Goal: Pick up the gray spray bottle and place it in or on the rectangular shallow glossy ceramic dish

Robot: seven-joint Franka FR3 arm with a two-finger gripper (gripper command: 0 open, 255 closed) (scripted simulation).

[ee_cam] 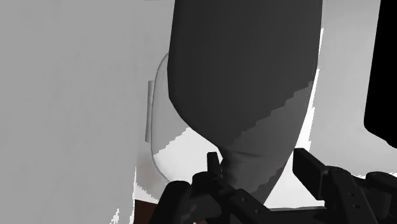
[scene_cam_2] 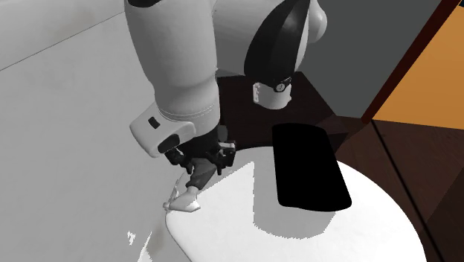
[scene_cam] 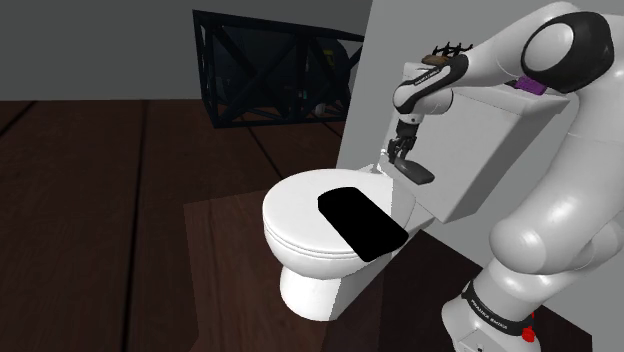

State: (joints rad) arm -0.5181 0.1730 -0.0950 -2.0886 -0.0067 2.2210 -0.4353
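We see the tool (ee_cam: 261, 167) closed down on the gray spray bottle (ee_cam: 248, 83). In the wrist view its two black fingers (ee_cam: 213, 167) press against the bottle's narrow end from either side, and the wide dark body runs on away from the tool. In the shoulder view the tool (scene_cam: 402, 150) hangs at the far end of the white toilet lid (scene_cam: 300, 215), close in front of the tank (scene_cam: 490, 150), and the spray bottle (scene_cam: 418, 172) juts out just below it toward that view's right. We cannot tell whether the bottle touches the lid or is clear of it. The black, round-cornered rectangular dish (scene_cam: 362, 225) lies flat on the lid, nearer to us and a little to the shoulder view's left of the bottle, apart from it. In the second exterior view the tool (scene_cam_2: 202, 158) points down near the lid's (scene_cam_2: 334, 231) edge with the spray bottle (scene_cam_2: 198, 177) gripped beneath it, a pale tip at the bottle's lower end. There the dish (scene_cam_2: 308, 167) sits to the right of the tool, with a strip of bare lid between them.
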